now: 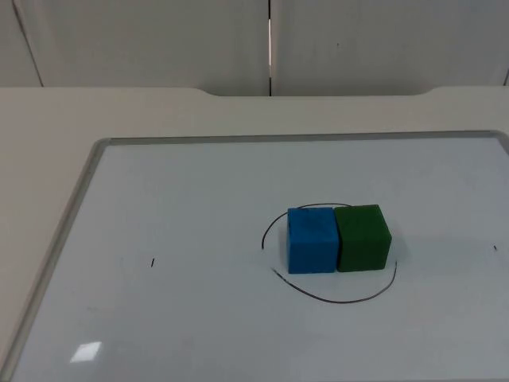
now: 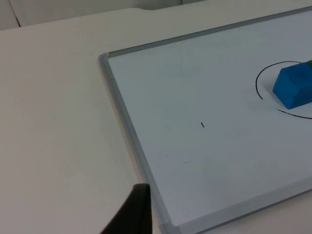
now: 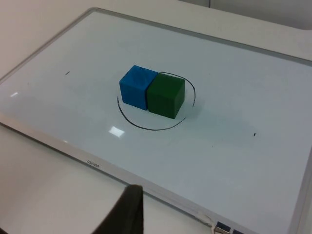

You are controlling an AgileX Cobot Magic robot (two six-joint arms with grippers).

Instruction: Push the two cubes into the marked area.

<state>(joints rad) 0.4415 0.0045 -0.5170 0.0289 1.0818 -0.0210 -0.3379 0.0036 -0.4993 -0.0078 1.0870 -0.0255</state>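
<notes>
We see the blue cube (image 1: 311, 239) touching the green cube (image 1: 363, 238), both inside the drawn ring (image 1: 334, 300); the job looks done. Neither end effector holds anything.

The whiteboard (image 1: 199, 318) has a smooth, glossy white face that mirrors a patch of light, and a thin frame (image 1: 60, 235) that looks like brushed grey metal. The blue cube (image 1: 311, 239) and the green cube (image 1: 363, 237) look matt and faintly grainy, like foam or soft plastic. The bench (image 1: 48, 119) is a smooth, matt off-white.
</notes>
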